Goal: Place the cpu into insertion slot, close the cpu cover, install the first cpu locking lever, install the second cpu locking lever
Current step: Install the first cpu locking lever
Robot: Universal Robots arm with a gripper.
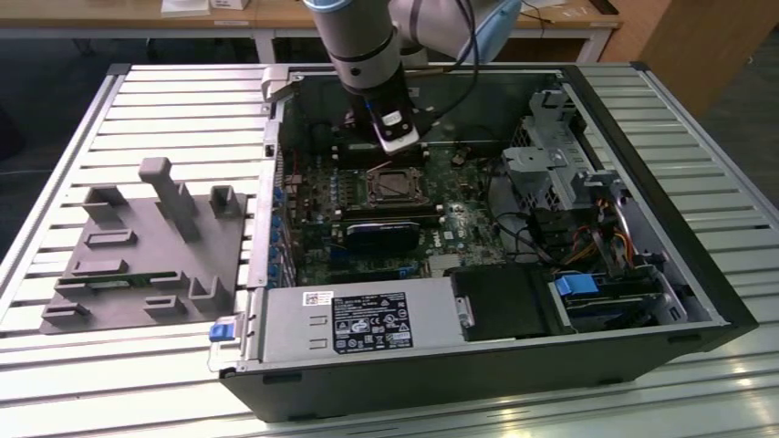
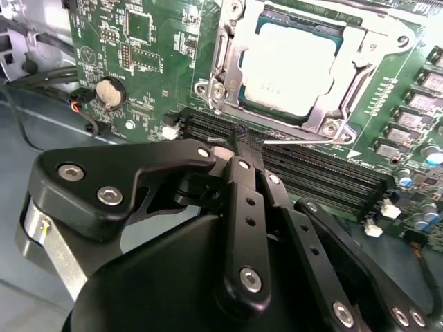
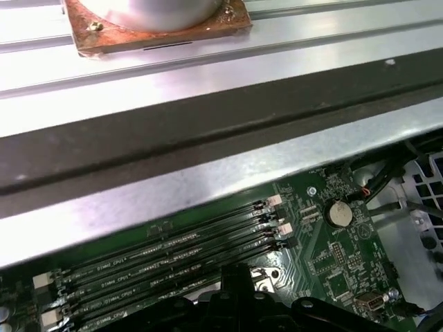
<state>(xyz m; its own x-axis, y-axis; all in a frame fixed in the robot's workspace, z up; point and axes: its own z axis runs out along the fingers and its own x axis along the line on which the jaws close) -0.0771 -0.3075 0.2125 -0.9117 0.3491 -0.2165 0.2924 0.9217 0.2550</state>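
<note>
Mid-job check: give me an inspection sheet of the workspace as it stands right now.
Surface: slatted metal table carrying the open computer case.
Job's things: cpu seated in the insertion slot; cpu cover down flat around it; wire lever along its edge, latching can't be told.
Clutter: grey fixture tray on the table, at the exterior view's left of the case.
Gripper: gripper low over the memory slots, beside the cover's edge.
Cables: black leads near the coin cell; coloured wires by the drive bays.
Surroundings: wooden desks behind the table.
</note>
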